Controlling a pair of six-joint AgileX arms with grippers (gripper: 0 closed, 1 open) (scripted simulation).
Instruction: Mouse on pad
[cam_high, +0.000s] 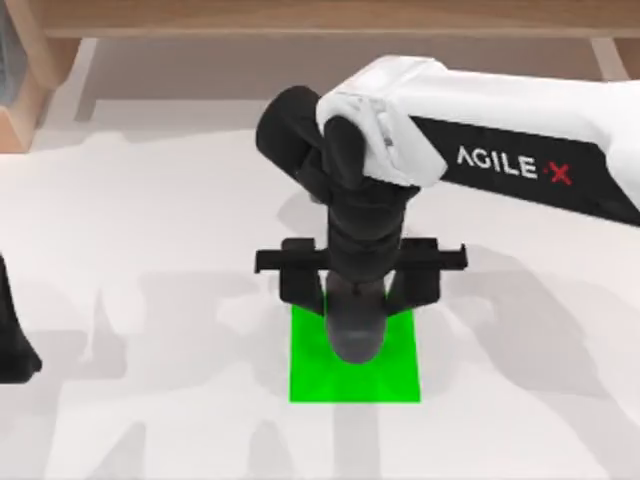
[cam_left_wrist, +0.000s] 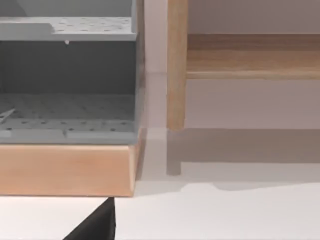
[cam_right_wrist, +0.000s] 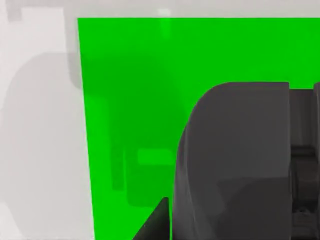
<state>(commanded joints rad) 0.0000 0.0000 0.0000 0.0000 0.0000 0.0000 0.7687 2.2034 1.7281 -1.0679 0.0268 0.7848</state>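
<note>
Mouse over the green pad

White tabletop (cam_high: 150, 250) carries the pad (cam_high: 400, 375), and the mouse (cam_high: 357, 335) sits over its upper middle. Right hand (cam_high: 358, 290) stands directly above; seemingly gripping the mouse, though its fingers are hidden. Left arm (cam_high: 12, 340) waits at the left edge.

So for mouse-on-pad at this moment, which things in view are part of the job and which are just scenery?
Part of the job:
- mouse, over the pad
- pad, green square on the table
- right gripper, down at the mouse
- left gripper, parked at the table's left edge

Just scenery:
- grey rack
- wooden frame
- table
</note>
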